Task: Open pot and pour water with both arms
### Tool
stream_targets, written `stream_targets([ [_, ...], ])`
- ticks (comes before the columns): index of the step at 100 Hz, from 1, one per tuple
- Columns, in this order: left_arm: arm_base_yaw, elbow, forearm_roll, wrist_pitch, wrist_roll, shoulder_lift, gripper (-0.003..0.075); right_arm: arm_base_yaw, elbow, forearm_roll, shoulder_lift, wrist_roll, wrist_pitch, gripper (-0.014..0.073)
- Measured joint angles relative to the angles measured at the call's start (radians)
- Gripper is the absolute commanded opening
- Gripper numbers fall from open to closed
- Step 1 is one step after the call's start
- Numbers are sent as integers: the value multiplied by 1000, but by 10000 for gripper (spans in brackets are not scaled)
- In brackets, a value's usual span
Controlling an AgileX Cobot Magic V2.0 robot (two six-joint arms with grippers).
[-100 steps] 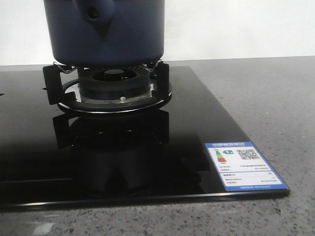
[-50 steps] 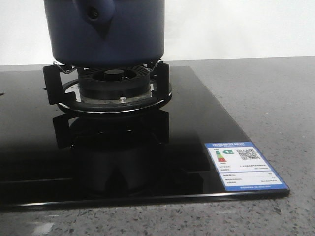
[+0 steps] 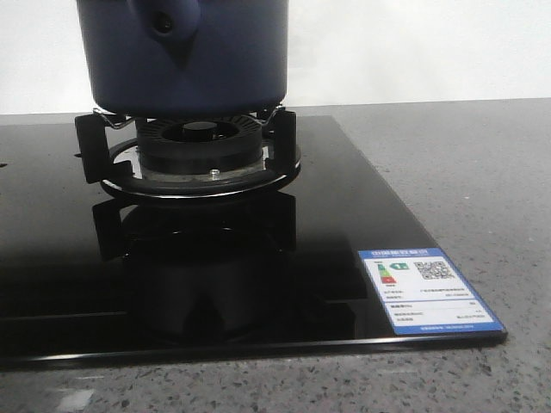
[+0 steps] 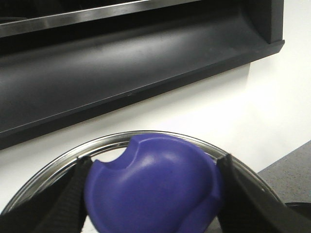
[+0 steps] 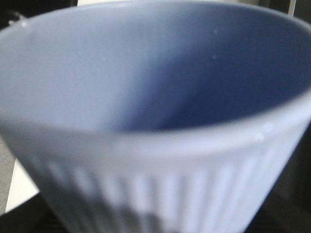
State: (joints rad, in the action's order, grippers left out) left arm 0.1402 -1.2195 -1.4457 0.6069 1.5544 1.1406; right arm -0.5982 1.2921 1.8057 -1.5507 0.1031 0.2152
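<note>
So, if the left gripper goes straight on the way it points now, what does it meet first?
Probably the blue knob, which sits between the left gripper's fingers, ringed by a metal rim. Whether they already touch it is unclear.

The pot (image 3: pixel 185 56), large, dark navy-blue and glossy with a rounded bottom edge, stands upright at about eleven o'clock in the front view, its top cut off, its teardrop handle mount with a small hole facing the camera.
</note>
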Motion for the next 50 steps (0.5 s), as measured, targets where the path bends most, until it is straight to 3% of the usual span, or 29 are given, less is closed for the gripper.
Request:
stream_targets([
  [50,0,0,0,0,0,0,368,0,0,0,0,0,11,285],
])
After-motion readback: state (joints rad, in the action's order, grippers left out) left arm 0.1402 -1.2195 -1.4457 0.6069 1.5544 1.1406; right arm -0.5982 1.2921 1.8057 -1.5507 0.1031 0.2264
